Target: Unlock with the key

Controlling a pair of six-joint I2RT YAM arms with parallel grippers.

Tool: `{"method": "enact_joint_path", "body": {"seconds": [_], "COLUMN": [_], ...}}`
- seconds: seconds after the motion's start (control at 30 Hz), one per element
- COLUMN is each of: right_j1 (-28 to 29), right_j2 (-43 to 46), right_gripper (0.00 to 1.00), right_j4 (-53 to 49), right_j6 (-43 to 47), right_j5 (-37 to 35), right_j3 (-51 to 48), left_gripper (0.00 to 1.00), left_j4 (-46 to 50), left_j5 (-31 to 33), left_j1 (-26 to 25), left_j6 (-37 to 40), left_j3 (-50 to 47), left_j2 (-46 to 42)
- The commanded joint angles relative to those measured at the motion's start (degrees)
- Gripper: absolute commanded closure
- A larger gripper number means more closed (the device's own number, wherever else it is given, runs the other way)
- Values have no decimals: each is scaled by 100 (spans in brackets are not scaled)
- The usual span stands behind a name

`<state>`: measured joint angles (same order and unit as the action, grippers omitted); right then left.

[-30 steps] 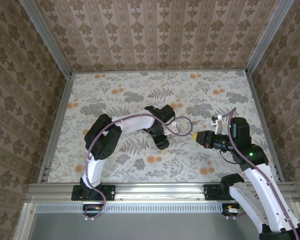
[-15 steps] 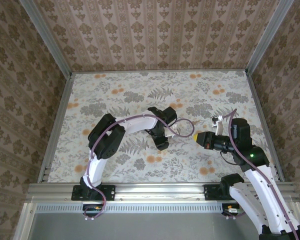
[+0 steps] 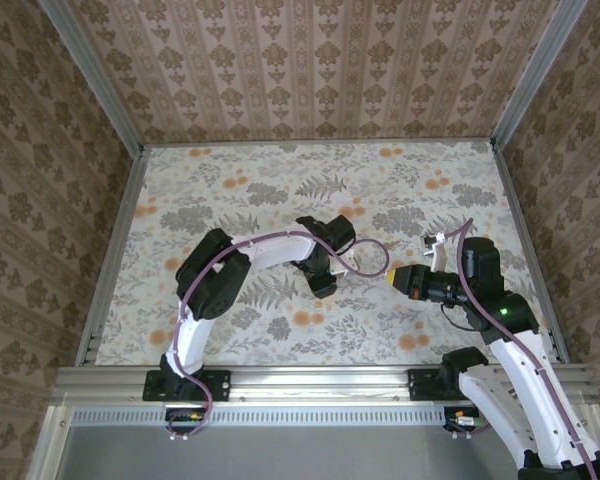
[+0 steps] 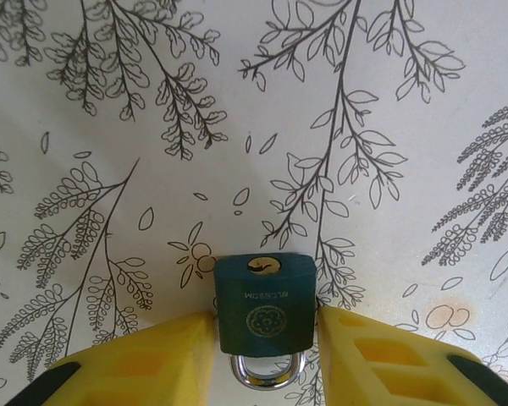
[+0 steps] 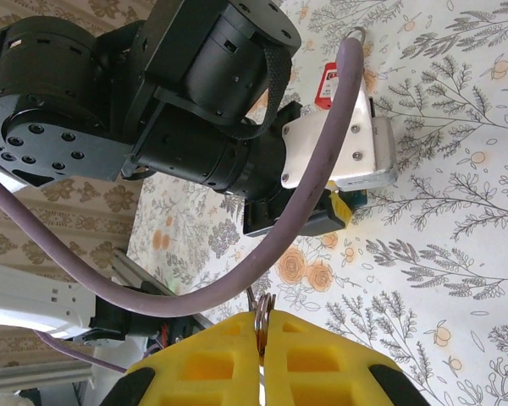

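Note:
A teal padlock [image 4: 266, 306] lies flat on the flowered table, its keyhole end away from the camera and its steel shackle [image 4: 267, 375] toward my wrist. My left gripper [image 4: 267, 321] straddles the lock body. Its yellow fingers [image 4: 161, 355] stand close at both sides, with a thin gap still showing on the right. My right gripper [image 5: 262, 326] is shut on a metal key ring [image 5: 262, 311] that pokes out of the pads. The key is hidden between those pads. From above, the right gripper's tip [image 3: 392, 275] points left at the left gripper [image 3: 322, 284], a short way off.
A small red object [image 5: 326, 85] lies on the table beyond the left wrist. The left arm's purple cable [image 5: 322, 169] arcs across between the right gripper and the padlock. Patterned walls with metal rails [image 3: 115, 250] bound the table.
The left gripper's jaws have narrowed around the padlock. The right arm has held still with the key ring.

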<state>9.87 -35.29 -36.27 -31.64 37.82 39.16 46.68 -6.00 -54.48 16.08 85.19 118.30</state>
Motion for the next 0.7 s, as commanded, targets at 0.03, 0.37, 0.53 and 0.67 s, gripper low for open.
{"method": "enact_joint_path", "body": {"seconds": [0.03,0.37,0.53,0.67], "right_j1": [-46,-55,-60,-64], "right_j2": [71,79,77,53], "right_gripper": [91,91,91,91], "right_j4": [-83,-121,-177,-187], "right_j6": [9,17,41,60], "right_j5": [-78,-82,-99,-107], "right_j3": [136,213,285,310], "left_gripper": [64,70,71,71], "left_j4": [-419,-786,-943,-1069], "left_j5": [-18,50,149,264], "left_j1": [-54,49,120,237], "left_j6": [-77,-127,-165,-200], "left_j3": [-250,-533,-711,-925], "left_j2": [-207,-561,-803,-1075]}}
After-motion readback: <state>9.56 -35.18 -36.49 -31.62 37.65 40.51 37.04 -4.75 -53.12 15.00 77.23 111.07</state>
